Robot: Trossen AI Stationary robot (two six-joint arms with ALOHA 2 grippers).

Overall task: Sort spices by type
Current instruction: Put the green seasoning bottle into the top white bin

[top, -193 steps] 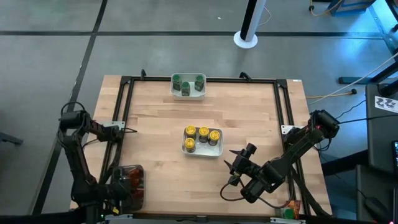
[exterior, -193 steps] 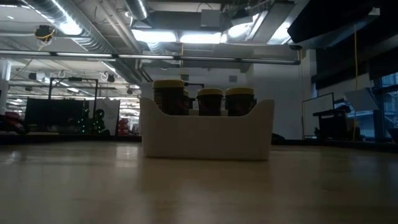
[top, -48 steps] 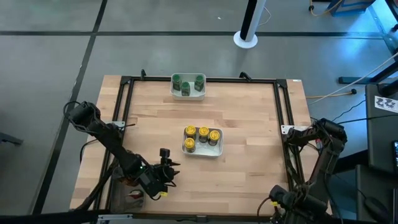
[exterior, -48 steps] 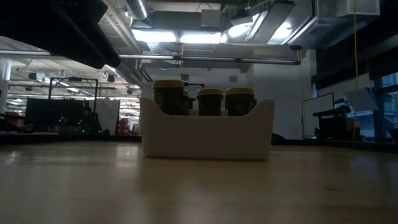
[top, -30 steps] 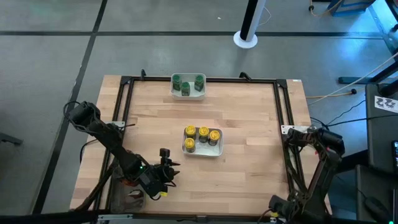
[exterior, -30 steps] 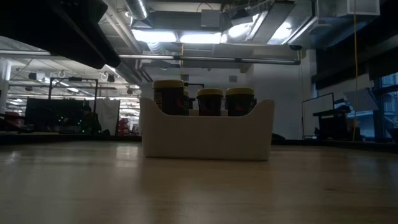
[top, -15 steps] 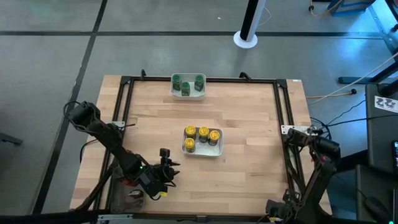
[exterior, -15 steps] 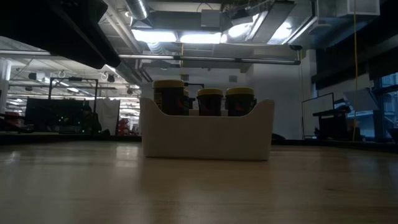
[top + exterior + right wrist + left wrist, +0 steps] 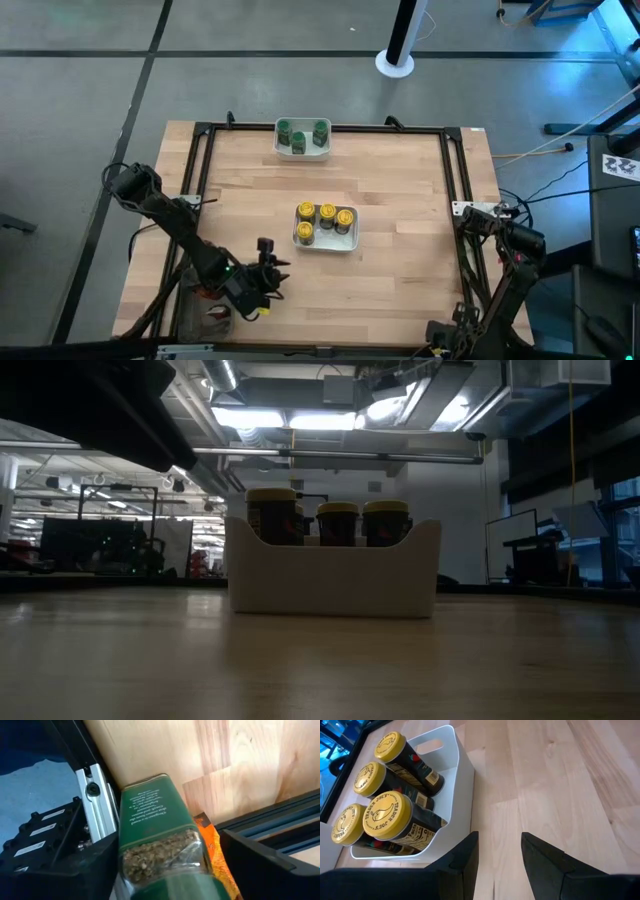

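Several yellow-capped jars (image 9: 324, 218) stand in a white bowl (image 9: 348, 243) at the table's middle, also seen in the left wrist view (image 9: 385, 815). Green-capped jars (image 9: 300, 134) fill a white bowl (image 9: 279, 150) at the far edge. My left gripper (image 9: 268, 268) hovers open near the table's left front, nothing between its fingers (image 9: 500, 845). At the near right corner my right gripper (image 9: 448, 338) points down, open, one finger on each side of a green-labelled jar (image 9: 150, 810). This jar lies beside an orange packet (image 9: 212, 845). My right gripper comes at the green-labelled jar from above with its fingers along the jar's two long sides. One finger (image 9: 75, 870) shows right against the jar's side; whether it touches I cannot tell. The other finger (image 9: 270, 865) stands apart from it.
A black frame rail (image 9: 462, 200) runs along the table's edges, with an aluminium bracket (image 9: 95, 795) beside the jar. A clear tray (image 9: 213, 318) sits at the near left corner under my left arm. Bare wood lies between the two bowls and in front of them.
My right arm has sunk at the near right corner, bringing its gripper down toward the things lying there.
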